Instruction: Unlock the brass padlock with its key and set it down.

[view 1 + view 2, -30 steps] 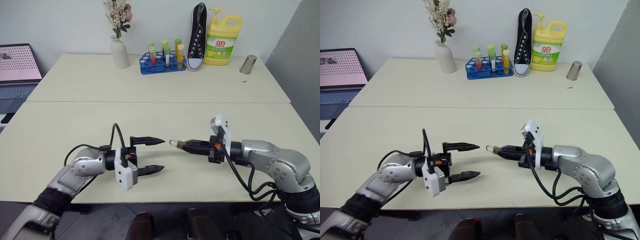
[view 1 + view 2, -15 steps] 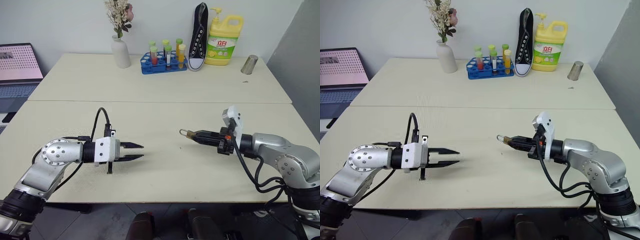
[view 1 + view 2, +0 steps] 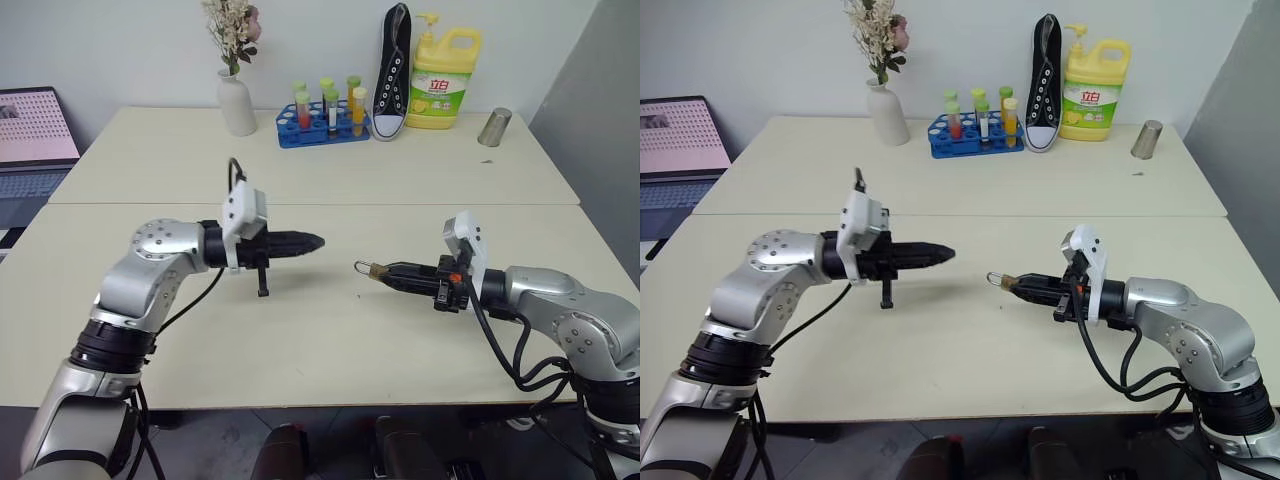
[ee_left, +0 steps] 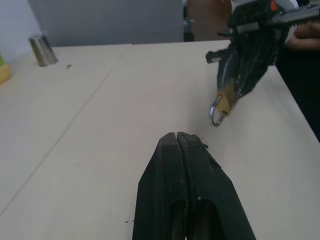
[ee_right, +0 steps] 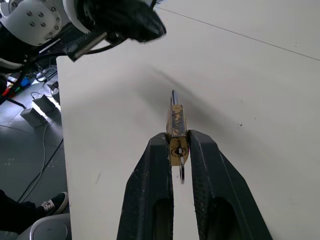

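Worktop (image 3: 330, 190): pale, matte, flat laminate.
Right tool (image 5: 178, 145): black fingers pinch the brass padlock (image 5: 176, 131) above the worktop, thin silver shackle toward the left tool.
Left tool (image 4: 176, 136): fingers pressed together, nothing visibly held.
Key (image 5: 180, 171): thin sliver under the body, unclear.
Risk: smooth little lock may twist in the pinch.
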Controlling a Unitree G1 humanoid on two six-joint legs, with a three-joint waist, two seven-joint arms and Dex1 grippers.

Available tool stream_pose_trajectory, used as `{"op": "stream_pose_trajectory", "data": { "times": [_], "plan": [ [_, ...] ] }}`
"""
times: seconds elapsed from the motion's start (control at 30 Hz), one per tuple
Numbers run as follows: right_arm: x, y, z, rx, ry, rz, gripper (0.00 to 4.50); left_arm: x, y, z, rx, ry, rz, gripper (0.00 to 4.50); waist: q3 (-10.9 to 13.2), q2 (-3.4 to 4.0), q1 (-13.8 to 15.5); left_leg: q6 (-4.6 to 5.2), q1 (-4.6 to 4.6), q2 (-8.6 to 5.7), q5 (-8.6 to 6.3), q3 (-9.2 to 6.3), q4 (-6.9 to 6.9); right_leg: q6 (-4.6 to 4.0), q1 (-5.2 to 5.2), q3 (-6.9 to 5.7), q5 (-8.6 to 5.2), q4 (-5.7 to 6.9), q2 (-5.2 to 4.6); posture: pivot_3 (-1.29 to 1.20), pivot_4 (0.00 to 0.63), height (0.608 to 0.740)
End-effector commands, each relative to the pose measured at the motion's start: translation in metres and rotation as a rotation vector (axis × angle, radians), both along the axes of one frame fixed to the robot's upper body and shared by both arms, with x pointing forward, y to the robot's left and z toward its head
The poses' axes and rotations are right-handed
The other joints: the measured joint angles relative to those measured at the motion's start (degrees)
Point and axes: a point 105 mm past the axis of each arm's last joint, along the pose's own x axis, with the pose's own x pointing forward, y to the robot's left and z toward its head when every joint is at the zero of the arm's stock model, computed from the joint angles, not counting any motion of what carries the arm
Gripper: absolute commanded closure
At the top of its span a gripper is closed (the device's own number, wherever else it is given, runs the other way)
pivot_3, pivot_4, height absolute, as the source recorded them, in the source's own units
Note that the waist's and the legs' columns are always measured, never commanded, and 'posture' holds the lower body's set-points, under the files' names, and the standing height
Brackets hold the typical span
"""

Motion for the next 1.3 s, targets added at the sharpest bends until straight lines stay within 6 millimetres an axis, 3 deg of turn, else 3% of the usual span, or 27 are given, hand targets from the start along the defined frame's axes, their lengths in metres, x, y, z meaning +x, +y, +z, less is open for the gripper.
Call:
{"op": "stream_pose_trajectory", "data": {
  "times": [0.03, 0.37, 0.73, 1.3],
  "plan": [
    [-0.009, 0.006, 0.02, 0.03, -0.079, 0.045, 4.36, -0.001, -0.019, 0.001, -0.027, -0.012, -0.05, 4.5, 0.0, 0.0, 0.15, 0.0, -0.01, 0.02, 0.0, -0.05, 0.0, 0.0, 0.0, 0.02, 0.0, 0.02, 0.0, 0.0, 0.15, 0.74],
    [-0.016, 0.011, 0.025, 0.041, -0.086, 0.069, 4.36, 0.002, -0.042, -0.014, -0.053, -0.004, -0.094, 4.5, 0.0, -0.01, 0.32, 0.0, -0.02, -0.02, 0.0, -0.08, 0.03, 0.0, 0.03, 0.02, 0.0, 0.01, -0.02, 0.0, 0.15, 0.74],
    [-0.014, 0.011, 0.022, 0.034, -0.08, 0.068, 4.36, -0.012, -0.031, -0.019, 0.001, 0.048, -0.146, 4.5, 0.0, -0.01, 0.3, 0.0, -0.02, -0.02, 0.0, -0.08, 0.02, 0.0, 0.03, 0.03, 0.0, 0.01, -0.03, 0.0, 0.15, 0.74],
    [-0.013, 0.01, 0.017, 0.024, -0.068, 0.067, 4.36, -0.012, -0.037, -0.012, -0.04, 0.012, -0.137, 4.5, 0.0, 0.0, 0.34, 0.0, -0.02, -0.02, 0.0, -0.08, 0.03, 0.0, 0.03, 0.03, 0.0, 0.01, -0.04, 0.0, 0.15, 0.74]
  ]
}}
